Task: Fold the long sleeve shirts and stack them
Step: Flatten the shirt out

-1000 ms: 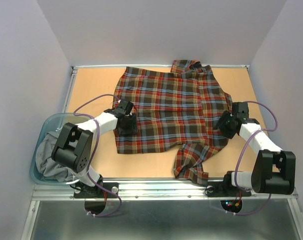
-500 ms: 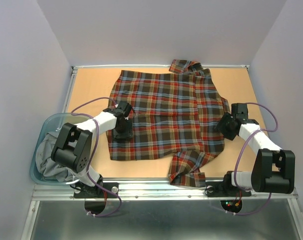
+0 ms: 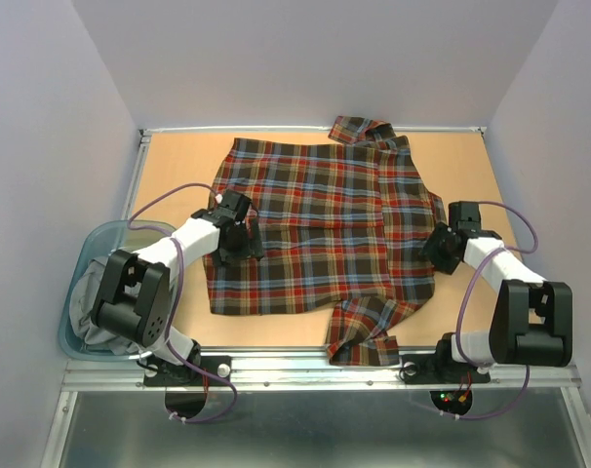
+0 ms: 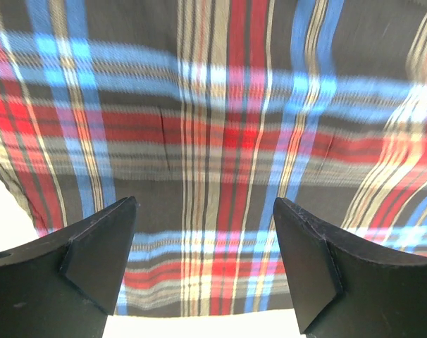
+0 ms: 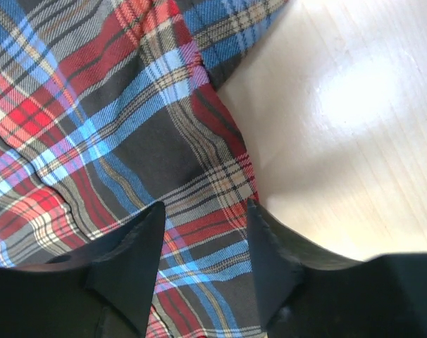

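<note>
Seen from its own wrist, the left gripper [image 4: 205, 211] had its two dark fingers [image 4: 94, 260] standing wide apart with nothing between them. Beyond the gap, from 9 o'clock round to 3 o'clock, lay the plaid shirt [image 4: 220, 120], flat and unpinched. Its edge ran across low between the fingers, and a pale strip of table [image 4: 199, 327] showed at 6 o'clock.

The right gripper [image 5: 205, 208] also had its fingers [image 5: 129, 267] apart, though with a narrower gap. Flat plaid cloth showed in that gap, and we saw no fold caught between the pads. The shirt filled this view from 7 o'clock to 12 o'clock, and bare table ran from 1 o'clock to 4 o'clock.

From above, the shirt [image 3: 325, 224] lay spread across the middle of the orange table [image 3: 169, 166]. The left gripper [image 3: 239, 244] sat over its 9 o'clock side. The right gripper [image 3: 440, 249] was at its 4 o'clock edge. One sleeve [image 3: 364, 129] pointed to 1 o'clock by the far rim. The other sleeve [image 3: 364, 327] trailed crumpled toward 6 o'clock, reaching the near edge between the two arm bases.

On the table's left edge at 8 o'clock stood a clear bluish tub [image 3: 86, 249] with grey cloth [image 3: 91, 312] bundled inside. The tub was well apart from the shirt.
</note>
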`<action>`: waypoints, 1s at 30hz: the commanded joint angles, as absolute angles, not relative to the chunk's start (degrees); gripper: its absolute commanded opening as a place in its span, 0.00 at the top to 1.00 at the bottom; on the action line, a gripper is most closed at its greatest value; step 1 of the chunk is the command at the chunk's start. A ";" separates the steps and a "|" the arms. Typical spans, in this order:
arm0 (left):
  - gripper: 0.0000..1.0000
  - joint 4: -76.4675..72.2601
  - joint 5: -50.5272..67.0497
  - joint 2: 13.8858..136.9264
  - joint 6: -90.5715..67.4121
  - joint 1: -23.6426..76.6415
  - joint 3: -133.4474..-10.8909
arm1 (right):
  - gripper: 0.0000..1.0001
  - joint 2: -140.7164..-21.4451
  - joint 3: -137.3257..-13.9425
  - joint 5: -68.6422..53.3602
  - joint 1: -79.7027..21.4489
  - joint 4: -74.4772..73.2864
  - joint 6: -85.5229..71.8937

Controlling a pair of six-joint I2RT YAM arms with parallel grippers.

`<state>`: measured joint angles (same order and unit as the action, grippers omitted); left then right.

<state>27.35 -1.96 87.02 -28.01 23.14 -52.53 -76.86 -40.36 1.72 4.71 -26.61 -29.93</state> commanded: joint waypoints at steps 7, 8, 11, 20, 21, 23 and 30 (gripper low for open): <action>0.12 19.52 -0.62 89.11 -29.71 17.76 -55.28 | 0.54 -78.83 -50.18 -1.32 4.75 -23.56 -29.62; 0.12 19.16 -0.27 89.73 -29.62 17.58 -55.20 | 0.54 -80.32 -50.79 -1.32 4.75 -22.95 -29.97; 0.12 18.28 -0.26 91.84 -29.27 16.61 -55.20 | 0.53 -83.83 -52.03 -0.88 4.75 -22.15 -30.58; 0.12 18.37 1.56 95.80 -27.34 14.59 -55.19 | 0.53 -93.42 -55.19 4.56 5.01 -19.60 -33.49; 0.12 18.46 2.02 97.02 -26.64 14.50 -55.72 | 0.53 -94.91 -55.46 5.79 5.18 -19.51 -33.75; 0.12 18.72 2.55 98.26 -26.19 14.41 -56.60 | 0.53 -96.76 -56.42 6.76 5.97 -19.34 -33.75; 0.12 18.90 1.67 100.55 -25.31 14.24 -60.47 | 0.53 -103.18 -61.95 9.23 7.21 -19.34 -33.84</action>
<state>18.02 1.74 98.43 -26.79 14.72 -59.81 -99.37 -59.16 4.45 6.00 -20.32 -33.54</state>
